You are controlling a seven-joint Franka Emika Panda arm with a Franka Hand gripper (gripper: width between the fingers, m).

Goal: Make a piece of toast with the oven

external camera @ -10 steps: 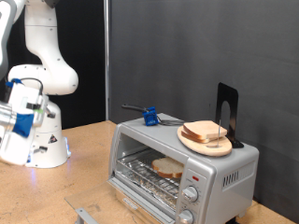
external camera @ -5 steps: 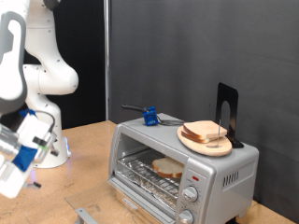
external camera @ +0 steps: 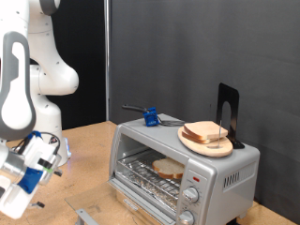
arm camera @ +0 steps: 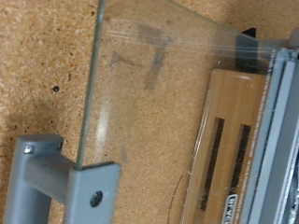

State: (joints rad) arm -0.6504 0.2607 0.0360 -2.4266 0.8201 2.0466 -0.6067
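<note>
Setting: robotics lab test bench, not home kitchen. Evidence: white industrial robot arm mounted directly on counter; counter surface is raw particle board, unfinished; black curtain backdrop covers wall behind rig. Kitchen items: small silver oven with wooden plate of bread on top. Door glass lies open over same particle board.

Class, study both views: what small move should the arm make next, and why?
Probably bring the gripper to the handle to swing the door up. A slice of bread already lies on the rack inside the oven, the door lies open, and the wrist view looks onto its handle. The gripper sits low at the exterior view's left.
</note>
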